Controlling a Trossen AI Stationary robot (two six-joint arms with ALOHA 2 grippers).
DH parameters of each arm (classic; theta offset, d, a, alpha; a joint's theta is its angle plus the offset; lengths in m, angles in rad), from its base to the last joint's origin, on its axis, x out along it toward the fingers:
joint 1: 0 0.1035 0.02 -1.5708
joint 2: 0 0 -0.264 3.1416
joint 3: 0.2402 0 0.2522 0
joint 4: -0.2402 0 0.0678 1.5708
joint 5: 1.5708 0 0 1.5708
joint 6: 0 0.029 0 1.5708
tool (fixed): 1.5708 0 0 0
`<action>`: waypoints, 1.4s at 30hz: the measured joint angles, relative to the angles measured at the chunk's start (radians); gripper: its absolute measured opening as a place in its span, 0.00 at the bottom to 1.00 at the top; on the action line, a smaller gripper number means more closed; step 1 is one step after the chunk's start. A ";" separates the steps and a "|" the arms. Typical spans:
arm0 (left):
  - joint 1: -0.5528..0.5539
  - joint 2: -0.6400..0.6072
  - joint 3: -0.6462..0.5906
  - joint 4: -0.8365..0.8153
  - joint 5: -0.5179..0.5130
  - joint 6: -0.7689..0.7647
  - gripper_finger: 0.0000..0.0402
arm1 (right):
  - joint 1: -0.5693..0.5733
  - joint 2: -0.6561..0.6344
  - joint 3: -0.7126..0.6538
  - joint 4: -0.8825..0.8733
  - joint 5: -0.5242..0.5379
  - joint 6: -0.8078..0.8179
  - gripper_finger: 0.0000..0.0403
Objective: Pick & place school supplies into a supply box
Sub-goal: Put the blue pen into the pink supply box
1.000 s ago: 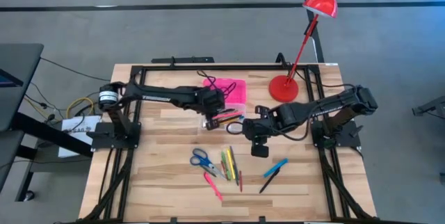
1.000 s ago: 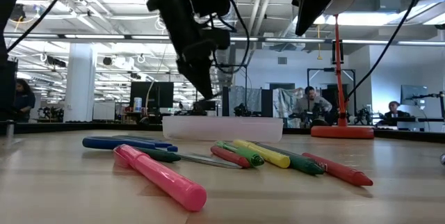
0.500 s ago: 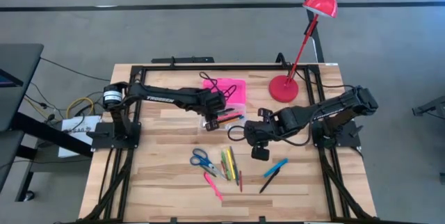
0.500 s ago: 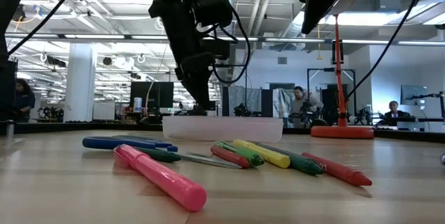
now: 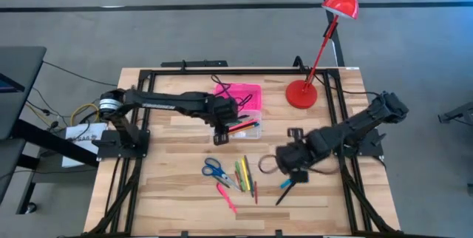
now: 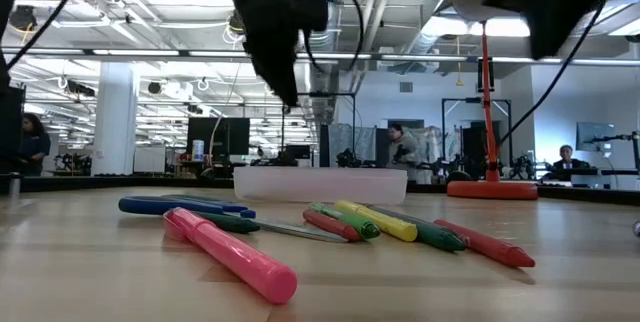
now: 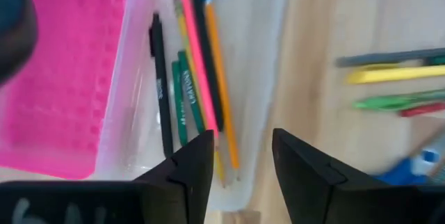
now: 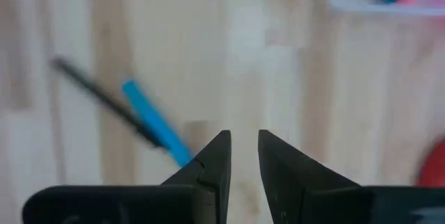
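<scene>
While lid lies open, supply box [image 5: 244, 120] holds pens.

Both arms are matte black, jointed links on black frame bases. The left arm [image 5: 174, 103] carries pale lettering along one link (unreadable here) and a silver-ringed motor at its base. Black cable loops beside the right arm [image 5: 347, 128]. Fingers [image 7: 184, 175] are dark, angular wedges.
</scene>
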 joint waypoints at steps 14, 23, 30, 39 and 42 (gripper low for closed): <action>-0.131 -0.297 -0.137 0.047 -0.176 -0.128 0.35 | 0.215 -0.075 -0.295 0.364 0.045 0.072 0.17; -0.235 -0.377 -0.303 0.058 -0.225 -0.366 0.35 | 0.231 -0.075 -0.443 0.487 0.005 0.097 0.17; -0.347 -0.377 -0.343 0.059 -0.314 -0.511 0.35 | 0.233 -0.075 -0.520 0.534 -0.023 0.088 0.17; -0.435 -0.377 -0.343 0.049 -0.456 -0.611 0.35 | 0.218 -0.075 -0.528 0.599 -0.025 -0.028 0.17; -0.444 -0.377 -0.344 0.049 -0.473 -0.627 0.35 | 0.207 -0.075 -0.528 0.604 -0.025 -0.056 0.17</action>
